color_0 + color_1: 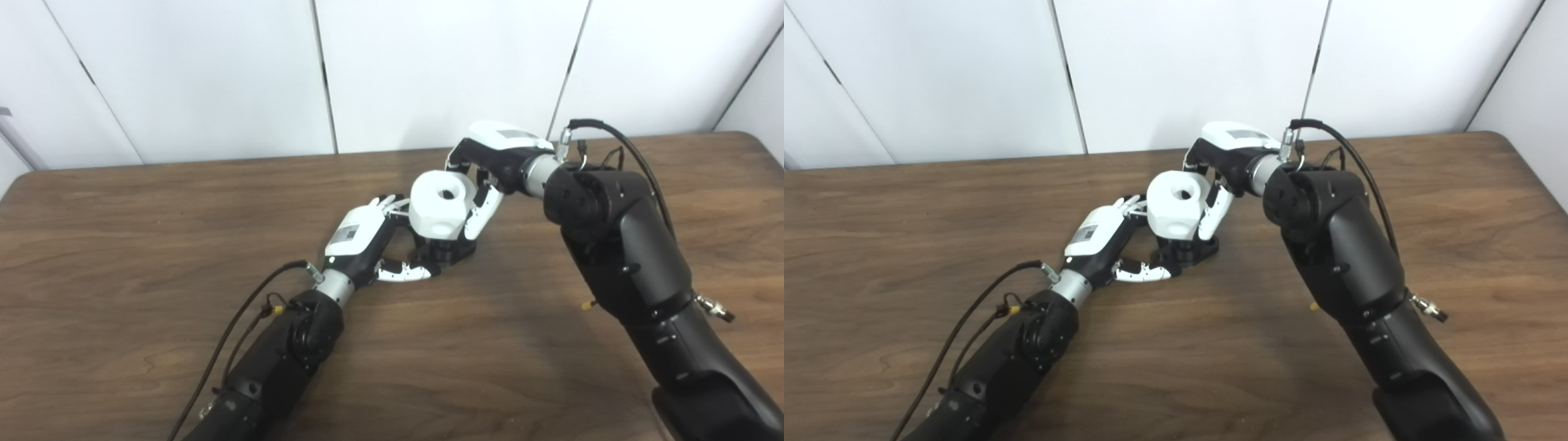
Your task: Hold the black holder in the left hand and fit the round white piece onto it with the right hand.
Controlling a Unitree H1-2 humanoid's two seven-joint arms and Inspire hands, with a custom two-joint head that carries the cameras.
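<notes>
The round white piece (440,208) sits in the right hand (490,174), whose fingers (482,211) wrap its far and near sides, so that hand is closed on it. The piece has a central hole facing up and hangs directly over the black holder (446,250); whether it already touches the holder's top is hidden. The holder rests on the wooden surface (153,245), and the left hand (367,242) curls around its left side, thumb low along the base, apparently gripping it, though the contact itself is partly covered.

The white piece looks like rigid moulded plastic, light for its bulk, smooth and faceted, so it could slip or twist if pinched on its rounded edges; opposed flat side faces seem the safest hold, leaving the hole and underside free. The holder looks small, stiff and light, likely to slide on the surface unless it is braced at its base while the piece is pressed down
</notes>
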